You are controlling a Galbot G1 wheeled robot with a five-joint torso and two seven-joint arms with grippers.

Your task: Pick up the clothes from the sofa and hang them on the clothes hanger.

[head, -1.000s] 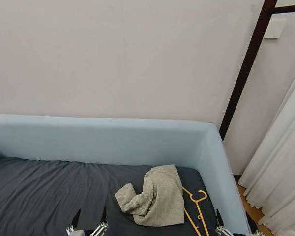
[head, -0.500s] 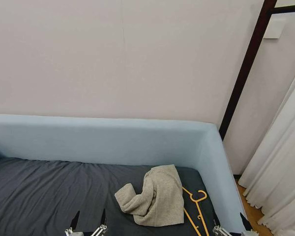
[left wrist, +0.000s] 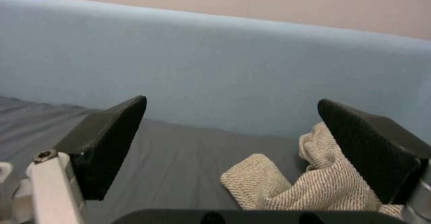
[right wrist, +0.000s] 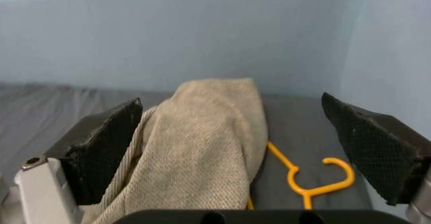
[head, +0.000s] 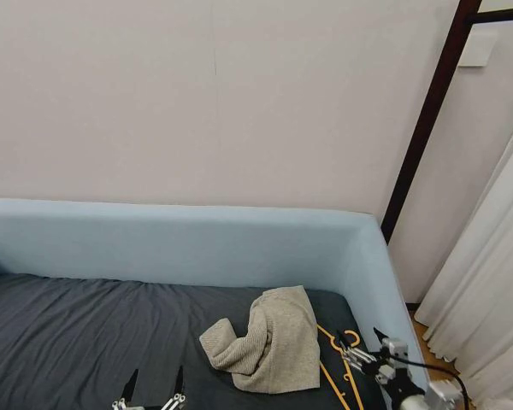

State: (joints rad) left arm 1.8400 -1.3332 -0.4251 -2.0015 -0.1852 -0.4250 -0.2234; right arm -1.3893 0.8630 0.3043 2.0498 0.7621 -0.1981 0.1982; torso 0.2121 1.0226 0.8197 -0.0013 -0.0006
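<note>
I see the beige knit sweater [head: 269, 342] lying crumpled on the dark sofa [head: 85, 333] seat near its right corner, draped partly over an orange hanger [right wrist: 296, 181]. My left gripper [head: 156, 383] and right gripper [head: 361, 343] are both spread wide, holding nothing.

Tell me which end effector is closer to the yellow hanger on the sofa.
The right end effector, open, by the hook of the yellow hanger. The left end effector, also open, is low on the other side of the sweater.
</note>
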